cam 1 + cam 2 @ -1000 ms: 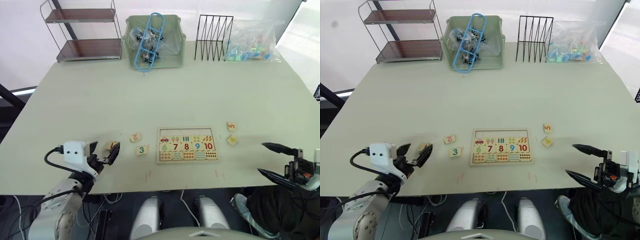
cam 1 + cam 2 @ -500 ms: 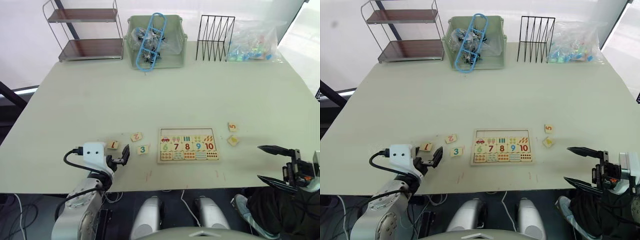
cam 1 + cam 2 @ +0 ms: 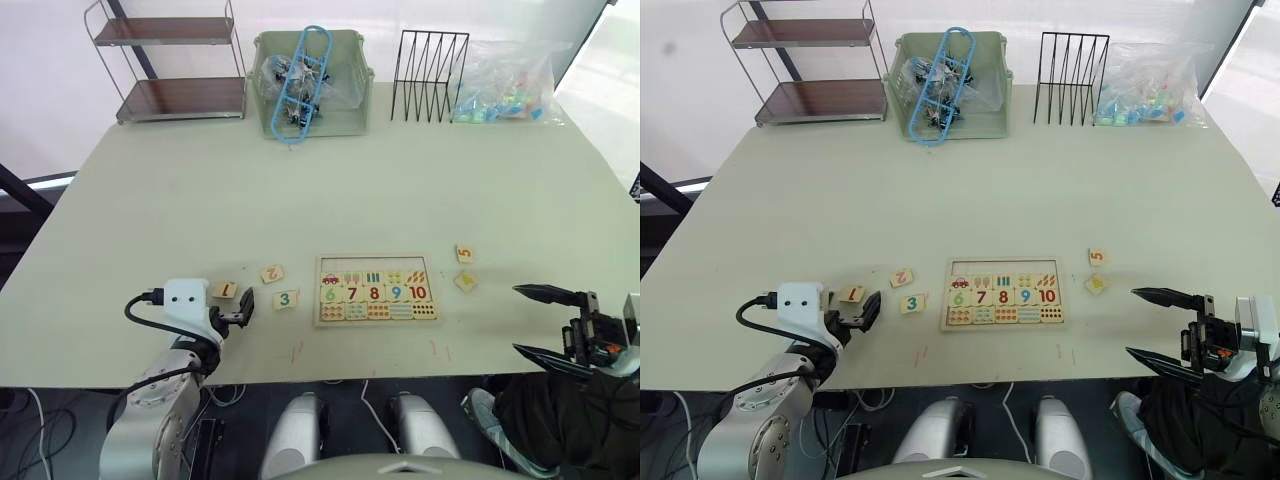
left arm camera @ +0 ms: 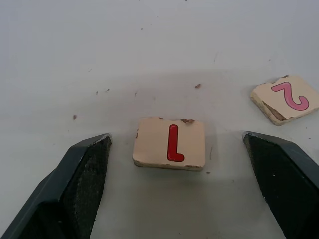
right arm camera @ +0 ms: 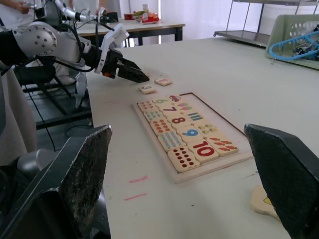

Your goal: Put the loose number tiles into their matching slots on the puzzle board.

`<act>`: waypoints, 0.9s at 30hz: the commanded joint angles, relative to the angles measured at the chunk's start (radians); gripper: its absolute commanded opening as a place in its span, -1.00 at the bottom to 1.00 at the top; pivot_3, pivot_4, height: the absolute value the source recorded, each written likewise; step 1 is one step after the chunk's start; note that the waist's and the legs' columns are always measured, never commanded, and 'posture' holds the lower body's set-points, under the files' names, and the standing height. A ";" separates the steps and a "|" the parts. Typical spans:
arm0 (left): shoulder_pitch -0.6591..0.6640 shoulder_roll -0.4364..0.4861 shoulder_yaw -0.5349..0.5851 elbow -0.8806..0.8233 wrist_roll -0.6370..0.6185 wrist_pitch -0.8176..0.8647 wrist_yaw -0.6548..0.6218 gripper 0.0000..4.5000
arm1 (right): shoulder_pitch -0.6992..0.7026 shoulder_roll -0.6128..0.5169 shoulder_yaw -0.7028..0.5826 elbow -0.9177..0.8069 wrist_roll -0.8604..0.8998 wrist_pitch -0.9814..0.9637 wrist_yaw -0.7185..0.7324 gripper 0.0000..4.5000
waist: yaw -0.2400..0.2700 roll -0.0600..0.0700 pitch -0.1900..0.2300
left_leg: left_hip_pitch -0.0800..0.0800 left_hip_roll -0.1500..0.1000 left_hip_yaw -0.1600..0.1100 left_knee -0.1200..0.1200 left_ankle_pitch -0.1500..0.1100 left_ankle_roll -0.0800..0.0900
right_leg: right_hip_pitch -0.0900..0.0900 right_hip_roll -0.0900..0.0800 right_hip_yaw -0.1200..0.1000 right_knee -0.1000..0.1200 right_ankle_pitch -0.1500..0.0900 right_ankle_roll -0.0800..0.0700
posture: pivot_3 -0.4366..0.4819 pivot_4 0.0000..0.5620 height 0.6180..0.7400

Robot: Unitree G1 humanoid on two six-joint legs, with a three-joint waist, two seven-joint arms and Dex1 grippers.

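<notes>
Left gripper (image 4: 177, 149), fingers spread, straddles tile 1 (image 4: 170, 144); tile 2 (image 4: 285, 99) lies just beside.

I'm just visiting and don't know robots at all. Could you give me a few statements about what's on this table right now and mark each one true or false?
1. The left gripper is open, with the tile marked 1 lying flat on the table between its fingers. True.
2. The right gripper is shut on the tile marked 5. False: it is open, holds nothing, and that tile lies on the table right of the puzzle board.
3. The board's top row of slots is empty. True.
4. The tile marked 3 already sits in the board. False: it lies on the table left of the board, near the tile marked 2.
</notes>
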 commanded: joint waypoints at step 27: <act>-0.043 0.263 0.135 0.256 -0.122 -0.197 -0.425 -0.35 | -0.007 0.023 -0.041 -0.012 0.018 -0.013 -0.013 1.00 | 0.001 0.007 -0.004 | 0.004 0.000 -0.001 0.000 0.000 0.000 | 0.005 0.000 -0.001 0.000 -0.003 -0.004 | -0.05 -0.47 1.00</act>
